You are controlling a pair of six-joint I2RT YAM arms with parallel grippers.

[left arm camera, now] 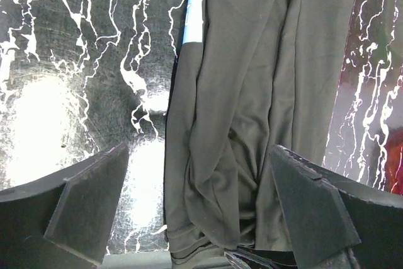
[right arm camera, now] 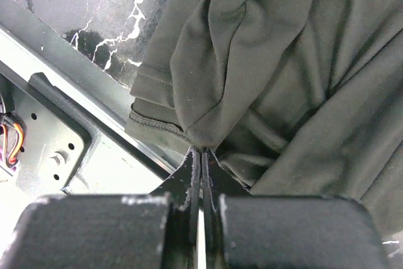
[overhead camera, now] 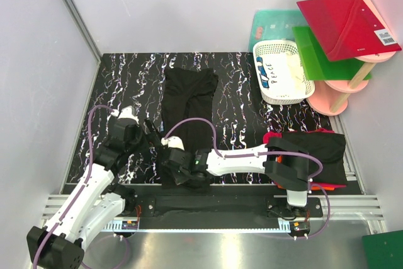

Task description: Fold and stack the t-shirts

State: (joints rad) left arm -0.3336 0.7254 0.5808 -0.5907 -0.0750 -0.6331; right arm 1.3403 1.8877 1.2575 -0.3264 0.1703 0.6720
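One corner won't do, I'd say: the right pincer [right arm camera: 201, 153], pressed together on the black tee [overhead camera: 189, 96] near its hem, should lift slowly while the left pincer [left arm camera: 198, 152], spread just beside, takes the other corner. The black tee lies left of the basket [overhead camera: 281, 100], a long, creased, bunched strip.
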